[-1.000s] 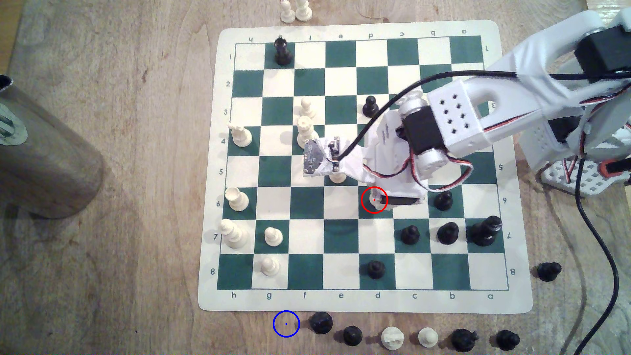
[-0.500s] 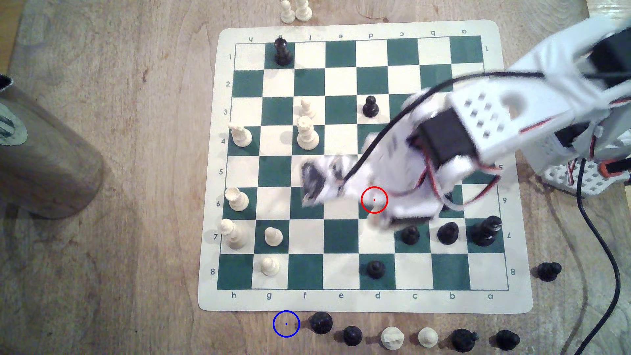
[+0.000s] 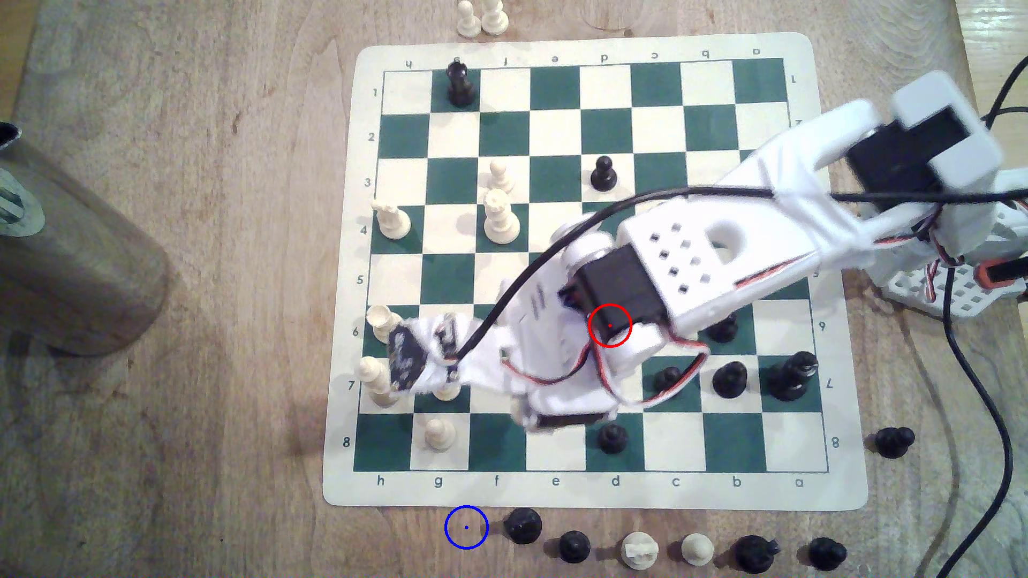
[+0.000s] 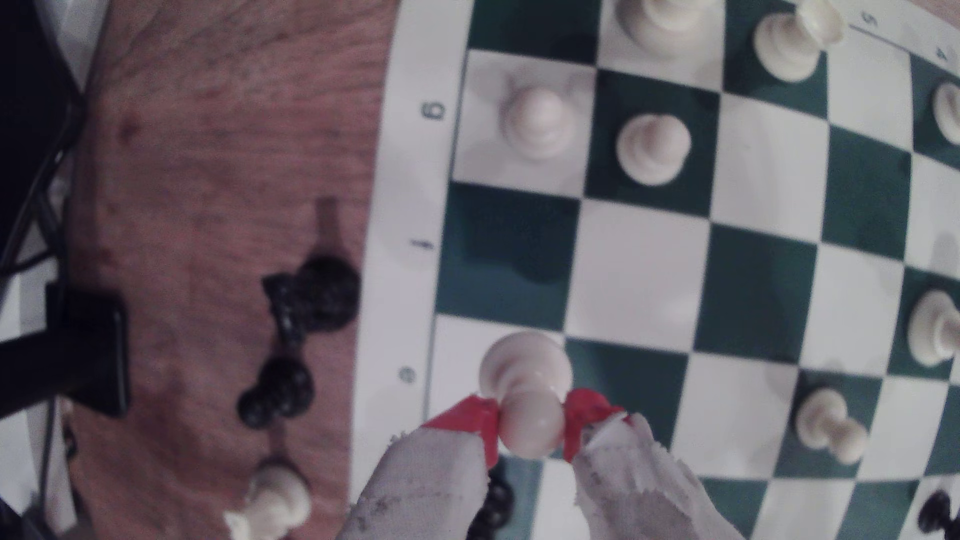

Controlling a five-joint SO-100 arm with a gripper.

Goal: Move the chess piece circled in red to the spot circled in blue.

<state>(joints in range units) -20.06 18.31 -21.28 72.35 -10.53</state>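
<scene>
The end effector [image 4: 531, 426] is clamping the pawn [image 4: 527, 392] in the air over the board [image 3: 556, 494]; the blue ring [image 3: 466, 527] on the surface is waiting.

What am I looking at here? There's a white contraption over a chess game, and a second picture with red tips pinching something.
The white contraption is a small robot arm. One picture is taken from above the wooden table; the other comes from a camera on the arm's wrist, looking past its gripper. The red fingertips are closed on the round head of a cream pawn, held above the green-and-cream chess mat. Other cream and black pieces stand on the mat, and a row of captured pieces sits beside it. The blue ring drawn on bare wood marks where the pawn should go.
</scene>
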